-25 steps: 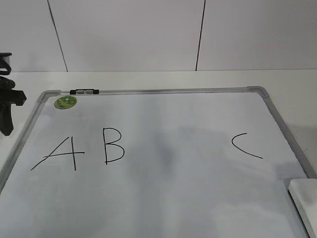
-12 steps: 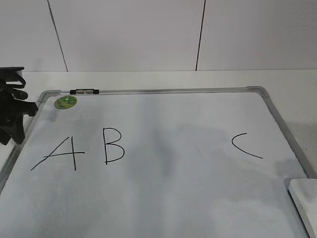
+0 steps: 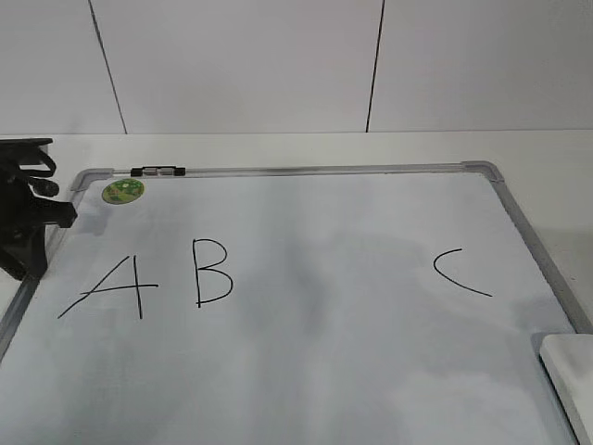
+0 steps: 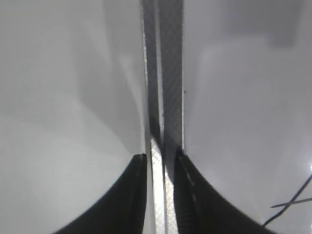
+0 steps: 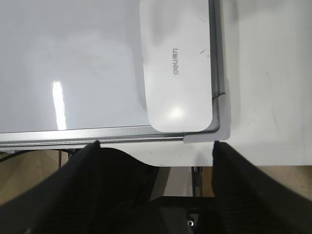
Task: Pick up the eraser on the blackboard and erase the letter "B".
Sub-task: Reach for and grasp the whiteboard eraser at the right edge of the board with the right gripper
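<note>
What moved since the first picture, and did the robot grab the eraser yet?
The left pincer slid in from the left edge, onto the blackboard's left frame. It holds nothing. The eraser stayed in its corner, not grabbed. The letter "B" is unchanged.

The white smooth plastic eraser [image 3: 569, 380] runs off the exterior view's lower right corner, only its far left corner showing. The black left gripper [image 3: 26, 222] is cut by that view's left edge. In the left wrist view the silver metal frame strip [image 4: 165, 97] is blurred, and a few black marker strokes [image 4: 291, 204] run off the right edge, unreadable.
</note>
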Robot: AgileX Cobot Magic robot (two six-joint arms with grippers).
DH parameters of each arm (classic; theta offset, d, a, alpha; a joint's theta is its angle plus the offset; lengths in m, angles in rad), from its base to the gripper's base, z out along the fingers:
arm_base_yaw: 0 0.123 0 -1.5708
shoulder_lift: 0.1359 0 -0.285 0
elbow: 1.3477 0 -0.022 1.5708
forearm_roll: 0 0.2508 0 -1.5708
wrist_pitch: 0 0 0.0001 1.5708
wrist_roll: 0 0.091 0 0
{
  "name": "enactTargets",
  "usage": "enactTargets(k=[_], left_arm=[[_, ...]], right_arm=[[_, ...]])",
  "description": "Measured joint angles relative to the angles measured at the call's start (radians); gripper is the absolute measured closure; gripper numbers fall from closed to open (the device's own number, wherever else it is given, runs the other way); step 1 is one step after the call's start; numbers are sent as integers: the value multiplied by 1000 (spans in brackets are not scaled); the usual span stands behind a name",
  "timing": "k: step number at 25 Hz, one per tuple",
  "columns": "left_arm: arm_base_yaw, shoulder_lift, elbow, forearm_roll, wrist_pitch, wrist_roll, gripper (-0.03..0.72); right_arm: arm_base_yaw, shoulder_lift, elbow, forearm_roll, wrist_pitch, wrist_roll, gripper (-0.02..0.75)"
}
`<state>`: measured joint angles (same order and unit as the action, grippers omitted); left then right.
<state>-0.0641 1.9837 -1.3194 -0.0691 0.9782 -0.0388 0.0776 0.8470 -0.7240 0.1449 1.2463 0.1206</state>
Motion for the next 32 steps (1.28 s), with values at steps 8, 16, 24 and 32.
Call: enactTargets(k=[8, 16, 24, 32], left_arm=[[0, 0, 0, 0, -34, 18, 608], [0, 0, 0, -1, -35, 18, 666], [0, 1, 0, -2, -37, 18, 667], [0, 1, 0, -2, -37, 18, 667]], right_arm=[[0, 0, 0, -15, 0, 0, 169], [0, 0, 0, -45, 0, 0, 169], [0, 27, 0, -45, 0, 0, 165], [0, 150, -2, -45, -53, 0, 71]])
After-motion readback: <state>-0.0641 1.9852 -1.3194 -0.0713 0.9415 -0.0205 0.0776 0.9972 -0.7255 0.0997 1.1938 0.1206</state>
